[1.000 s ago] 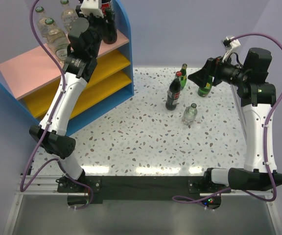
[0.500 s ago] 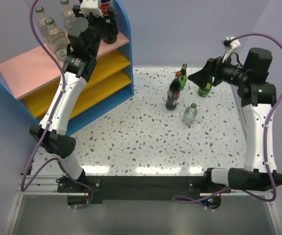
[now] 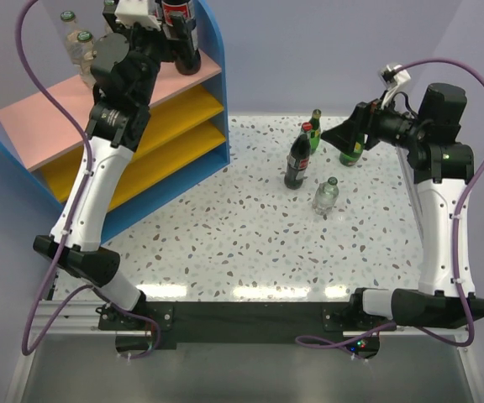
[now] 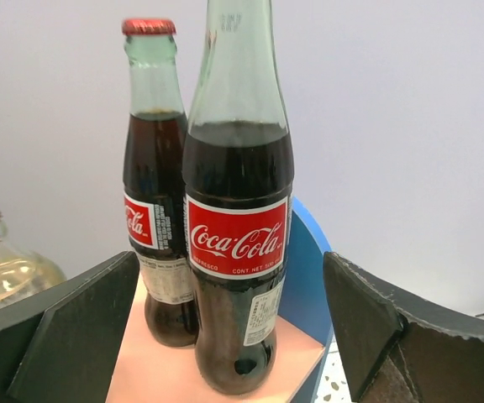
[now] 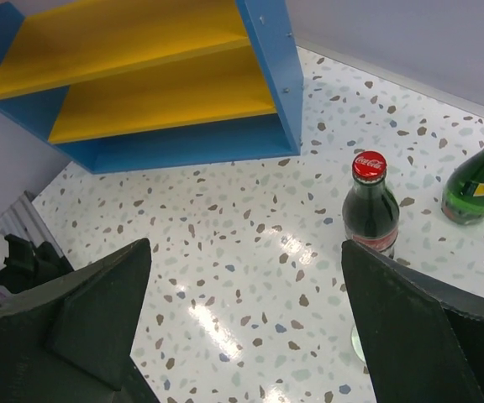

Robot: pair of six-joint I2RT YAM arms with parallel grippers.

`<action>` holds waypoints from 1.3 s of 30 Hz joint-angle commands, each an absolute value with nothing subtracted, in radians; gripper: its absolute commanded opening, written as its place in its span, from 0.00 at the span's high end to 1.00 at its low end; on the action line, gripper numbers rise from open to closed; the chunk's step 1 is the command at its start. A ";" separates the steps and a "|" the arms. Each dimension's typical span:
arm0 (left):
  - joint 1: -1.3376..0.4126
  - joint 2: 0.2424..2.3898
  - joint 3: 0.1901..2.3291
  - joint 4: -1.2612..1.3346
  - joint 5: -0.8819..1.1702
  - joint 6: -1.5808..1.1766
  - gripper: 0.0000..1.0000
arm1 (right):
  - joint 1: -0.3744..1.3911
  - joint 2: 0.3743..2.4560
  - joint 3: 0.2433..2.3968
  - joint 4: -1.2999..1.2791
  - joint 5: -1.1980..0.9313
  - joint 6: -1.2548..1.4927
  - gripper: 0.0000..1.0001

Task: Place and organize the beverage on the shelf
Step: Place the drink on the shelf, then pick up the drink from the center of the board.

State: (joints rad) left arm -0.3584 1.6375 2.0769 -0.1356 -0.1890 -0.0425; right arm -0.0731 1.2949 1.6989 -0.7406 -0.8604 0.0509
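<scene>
On the pink top board of the shelf [image 3: 49, 117], two cola bottles [image 4: 238, 243] stood near the clear bottles [image 3: 81, 49], with the left gripper [image 4: 225, 332] spread wide around the nearer one without touching it. The right gripper [image 5: 246, 327], jaws apart and empty, hung above the table [image 3: 225, 227], where a lone cola bottle [image 3: 297, 161], two green bottles [image 3: 353, 153] and a single clear bottle [image 3: 326, 193] stood.

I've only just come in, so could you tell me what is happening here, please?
A two-armed robot is stocking a blue-sided shelf with bottles. Its left hand stands open around the nearer of two dark cola bottles on the pink top board, not gripping. The right hand hangs open above the speckled table, where a red-capped cola bottle, two green glass bottles and a clear bottle stand.
</scene>
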 commanded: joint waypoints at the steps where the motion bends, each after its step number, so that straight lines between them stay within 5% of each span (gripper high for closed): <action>1: -0.348 1.569 2.053 -0.130 -0.164 -0.055 0.05 | -0.077 1.267 1.698 -0.713 -0.900 0.040 0.02; 21: -0.348 1.345 2.054 -0.457 0.184 -0.104 0.01 | -0.058 1.353 1.732 -0.992 -0.830 -0.326 0.02; 39: -0.350 0.839 1.232 -0.355 0.390 -0.149 0.01 | 0.109 1.410 1.661 -1.032 -0.588 -0.454 0.02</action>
